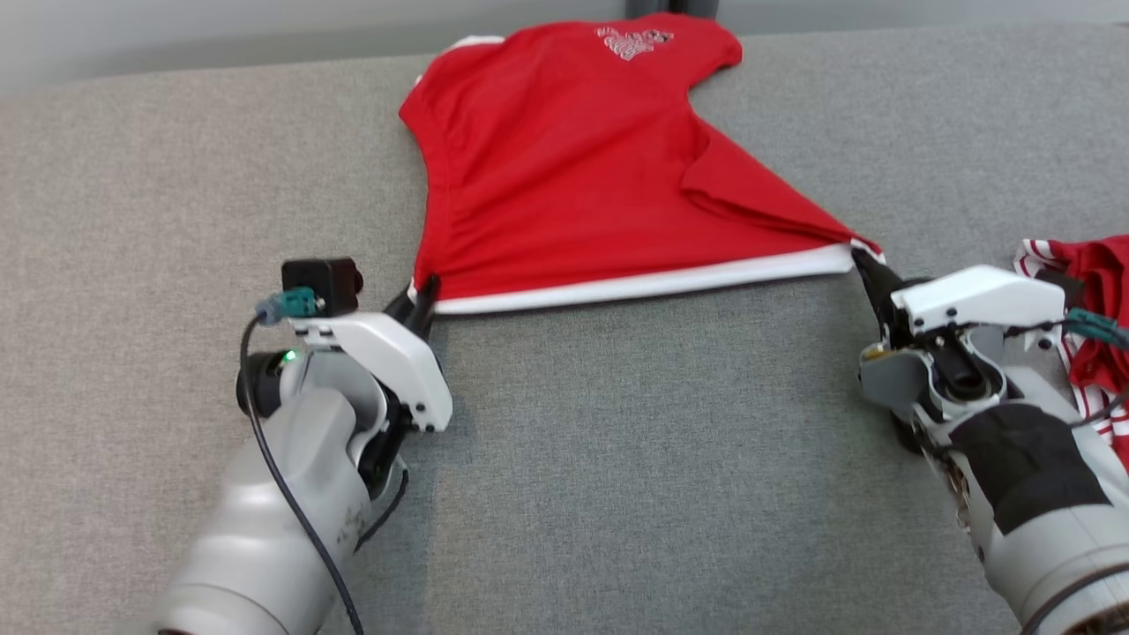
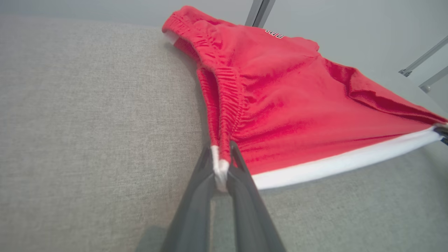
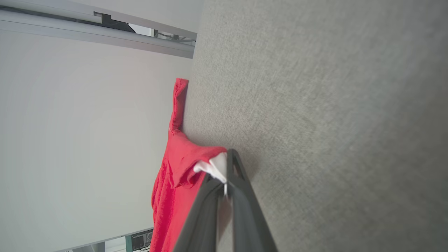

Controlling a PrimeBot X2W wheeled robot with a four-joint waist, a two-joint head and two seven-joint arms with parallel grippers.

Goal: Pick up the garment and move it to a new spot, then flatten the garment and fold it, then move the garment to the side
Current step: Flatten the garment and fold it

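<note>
In the head view the red knit garment point(image 1: 573, 168) is lying stretched on the grey woven surface point(image 1: 617, 459), its white hem band point(image 1: 635, 285) running straight between the left gripper point(image 1: 425, 295) and the right gripper point(image 1: 863, 265). In the left wrist view the dark tapered fingers point(image 2: 245, 189) are pinching the hem's white corner beside a gathered seam point(image 2: 227, 98). In the right wrist view the jaws are clamping the other white corner.

Grey fabric surface point(image 1: 617, 485), perhaps pale wall point(image 3: 70, 140) beyond
</note>
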